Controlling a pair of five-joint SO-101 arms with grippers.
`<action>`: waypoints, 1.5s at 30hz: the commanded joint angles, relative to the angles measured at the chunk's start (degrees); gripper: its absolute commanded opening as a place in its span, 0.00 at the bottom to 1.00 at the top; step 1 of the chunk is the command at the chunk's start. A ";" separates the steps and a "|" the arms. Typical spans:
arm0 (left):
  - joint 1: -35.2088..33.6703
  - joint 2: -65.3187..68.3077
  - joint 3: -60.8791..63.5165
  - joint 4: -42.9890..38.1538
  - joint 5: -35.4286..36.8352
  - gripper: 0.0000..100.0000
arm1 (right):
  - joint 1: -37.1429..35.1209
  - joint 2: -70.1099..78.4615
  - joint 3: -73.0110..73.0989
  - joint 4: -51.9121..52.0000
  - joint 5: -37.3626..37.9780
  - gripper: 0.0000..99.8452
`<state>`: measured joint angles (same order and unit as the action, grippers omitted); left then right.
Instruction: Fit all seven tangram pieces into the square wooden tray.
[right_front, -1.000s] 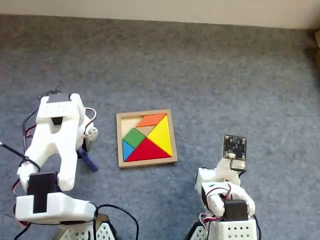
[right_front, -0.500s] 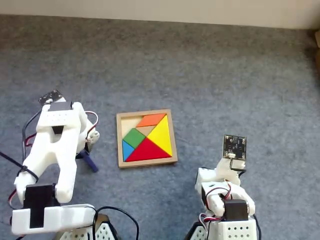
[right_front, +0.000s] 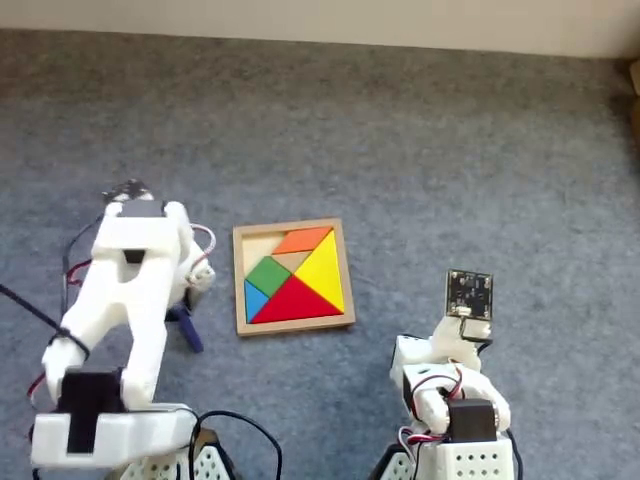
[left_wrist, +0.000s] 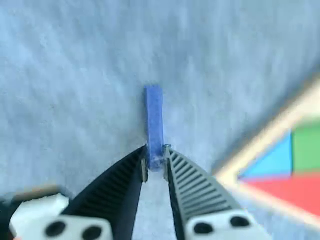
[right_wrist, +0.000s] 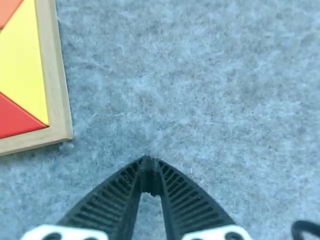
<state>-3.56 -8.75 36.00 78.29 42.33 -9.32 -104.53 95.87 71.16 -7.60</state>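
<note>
1. High view: the wooden tray (right_front: 240, 285) lies on grey carpet (right_front: 450, 140); coloured pieces (right_front: 318, 268) in orange, green, yellow, red and light blue fill most of it; its bare corner (right_front: 256, 244) shows plain wood; the left arm (right_front: 130, 290), the nearer one, stands just left of the tray, with a dark blue piece (right_front: 186, 330) below it.
2. Left wrist view: the left gripper (left_wrist: 155, 159) pinches the blue piece at one end; it is a thin slab on edge, its long axis pointing straight away from the jaws; the tray sits near, not touching, so the piece likely must travel sideways.
3. Right wrist view: the right gripper (right_wrist: 148, 176) is closed on nothing, above carpet beside a tray corner.
</note>
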 joint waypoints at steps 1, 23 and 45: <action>3.03 -8.22 -5.32 3.69 0.00 0.01 | 0.75 -0.66 7.78 0.40 -0.44 0.01; 13.32 -14.64 -9.71 -9.93 -39.82 0.01 | 0.75 -0.66 7.78 0.40 -0.44 0.01; 20.97 2.95 -9.45 -21.27 -47.38 0.01 | 0.75 -0.66 7.78 0.40 -0.44 0.01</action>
<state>17.10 -7.52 32.22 55.52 -3.47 -9.32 -104.53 95.87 71.16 -7.60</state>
